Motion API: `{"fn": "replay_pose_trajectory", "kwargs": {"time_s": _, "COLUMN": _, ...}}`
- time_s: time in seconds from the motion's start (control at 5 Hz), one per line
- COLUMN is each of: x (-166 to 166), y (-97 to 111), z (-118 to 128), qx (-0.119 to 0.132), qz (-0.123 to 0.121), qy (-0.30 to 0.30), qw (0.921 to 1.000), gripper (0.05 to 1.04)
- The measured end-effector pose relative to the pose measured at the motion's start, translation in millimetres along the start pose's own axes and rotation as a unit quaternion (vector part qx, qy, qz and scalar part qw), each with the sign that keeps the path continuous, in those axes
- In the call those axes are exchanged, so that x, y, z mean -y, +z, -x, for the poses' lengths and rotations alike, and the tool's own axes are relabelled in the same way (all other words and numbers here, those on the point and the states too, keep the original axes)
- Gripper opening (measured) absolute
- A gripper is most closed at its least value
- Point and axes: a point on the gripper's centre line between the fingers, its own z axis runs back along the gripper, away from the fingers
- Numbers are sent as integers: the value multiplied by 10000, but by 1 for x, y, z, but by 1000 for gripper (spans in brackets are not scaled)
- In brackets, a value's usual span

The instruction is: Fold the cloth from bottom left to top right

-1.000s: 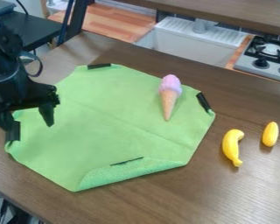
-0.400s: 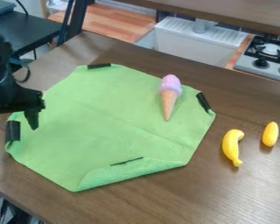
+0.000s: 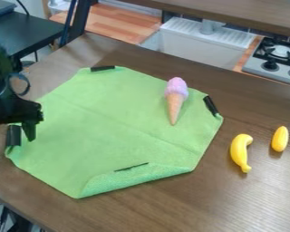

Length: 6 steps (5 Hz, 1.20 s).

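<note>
Black and two-fingered, the claw (image 3: 11,137) hung at the left of the camera view, its fingers wide apart, by the left corner of the cloth. A black strip (image 3: 13,135) on that corner showed between them.

The light green, thin fabric cloth (image 3: 105,122) lay spread over the left and middle of the brown wooden worktop (image 3: 256,199), with a light crease across it. Its lower right side was turned up in a narrow flap (image 3: 138,177), a dark strip (image 3: 131,167) at the flap's inner edge. Two more black strips sat at its upper left (image 3: 103,68) and right (image 3: 211,105) corners.

Resting on the cloth toward its upper right, a toy ice cream cone (image 3: 176,99), pink on top and tan below, stood in the way of a fold to that side. Beyond the cloth's right side, apart from it, lay a curved yellow toy banana (image 3: 239,152), then a small yellow oval toy (image 3: 280,138). Past the worktop's far edge were a white sink (image 3: 199,43) and a stove (image 3: 277,59) with black grates.
</note>
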Motion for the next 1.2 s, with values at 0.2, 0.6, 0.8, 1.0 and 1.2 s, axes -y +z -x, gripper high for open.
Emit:
{"fn": "replay_pose_trajectory", "kwargs": {"time_s": 0.2, "x": -9, "y": -10, "z": 1, "qx": -66, "qz": -89, "qy": 46, "qw": 9999, "gripper": 945}}
{"fn": "replay_pose_trajectory", "kwargs": {"time_s": 0.6, "x": -16, "y": -15, "z": -6, "qx": -38, "qz": -66, "qy": -57, "qw": 10000, "gripper": 362}}
{"fn": "replay_pose_trajectory", "kwargs": {"time_s": 0.8, "x": -15, "y": -11, "z": -6, "qx": -4, "qz": -64, "qy": -64, "qw": 10000, "gripper": 161}}
{"fn": "replay_pose_trajectory", "kwargs": {"time_s": 1.0, "x": -5, "y": 11, "z": -14, "qx": 143, "qz": 213, "qy": -37, "qw": 9997, "gripper": 67}}
{"fn": "replay_pose_trajectory", "kwargs": {"time_s": 1.2, "x": 12, "y": 35, "z": -31, "qx": 159, "qz": 560, "qy": 90, "qw": 9983, "gripper": 52}}
